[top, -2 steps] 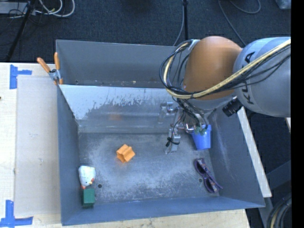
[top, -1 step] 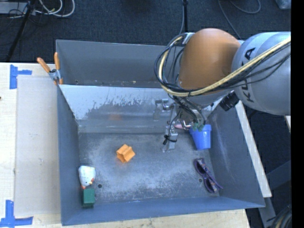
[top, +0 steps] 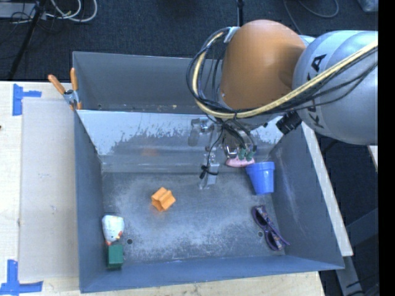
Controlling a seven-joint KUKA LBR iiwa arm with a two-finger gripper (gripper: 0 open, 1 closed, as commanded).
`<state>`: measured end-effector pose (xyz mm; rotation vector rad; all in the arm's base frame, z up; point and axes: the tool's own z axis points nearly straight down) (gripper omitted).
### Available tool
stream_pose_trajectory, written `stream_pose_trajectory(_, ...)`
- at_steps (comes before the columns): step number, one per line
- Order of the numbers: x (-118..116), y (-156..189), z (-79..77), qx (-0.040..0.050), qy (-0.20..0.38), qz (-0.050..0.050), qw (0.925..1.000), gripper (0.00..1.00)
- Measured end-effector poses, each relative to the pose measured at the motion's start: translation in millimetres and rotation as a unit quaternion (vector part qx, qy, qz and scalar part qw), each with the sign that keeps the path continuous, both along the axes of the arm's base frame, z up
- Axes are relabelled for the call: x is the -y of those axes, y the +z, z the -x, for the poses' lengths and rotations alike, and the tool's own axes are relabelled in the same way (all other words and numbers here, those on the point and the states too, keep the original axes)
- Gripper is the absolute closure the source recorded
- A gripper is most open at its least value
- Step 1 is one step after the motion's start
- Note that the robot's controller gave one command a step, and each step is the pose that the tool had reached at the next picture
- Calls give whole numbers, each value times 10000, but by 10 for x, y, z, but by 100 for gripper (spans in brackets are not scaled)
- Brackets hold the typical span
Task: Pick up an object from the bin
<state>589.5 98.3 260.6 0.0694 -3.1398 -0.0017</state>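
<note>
Pink piece (top: 238,161) is the nearest loose thing to the end effector (top: 208,179). It looks small, flattish and pale-rimmed, and it lies at the back of the bin (top: 86,165), right of centre, at the foot of the rear wall. Wrist hardware partly covers it, so I can't read its exact shape.

End effector hangs just left of the pink piece, low over bare bin floor. Can't tell whether it's spread or pressed together, and nothing is visibly pinched in it.

Blue cup (top: 261,177): plastic, tapered, mouth tilted up and left, just right of the pink piece.
Orange block (top: 163,198): small, chunky and notched, mid-floor, below and left of the end effector, apart from it.
Purple sunglasses (top: 268,227): folded, near the right wall toward the front.
White-and-green toy (top: 113,241): white top on a dark green base, front left corner.

The bin is grey sheet metal with sloped walls. The floor is scuffed and speckled pale, and the rear wall is scratched in vertical streaks.

The arm (top: 342,85) comes in from the right, in a grey glossy shell. A smooth orange cover (top: 262,60) domes over the wrist, with black and yellow cables (top: 207,73) looped around it.

Beyond the bin is a dark floor (top: 136,17) with loose cords on it.
</note>
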Motion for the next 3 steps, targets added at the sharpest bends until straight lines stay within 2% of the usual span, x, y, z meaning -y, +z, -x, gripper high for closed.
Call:
stream_pose_trajectory(1,-96,-299,41,27,-681,-7,9977,0)
stream_pose_trajectory(2,-298,-649,-35,-26,-129,11,9999,0)
stream_pose_trajectory(3,-397,-1010,89,15,-1049,-9,9945,0)
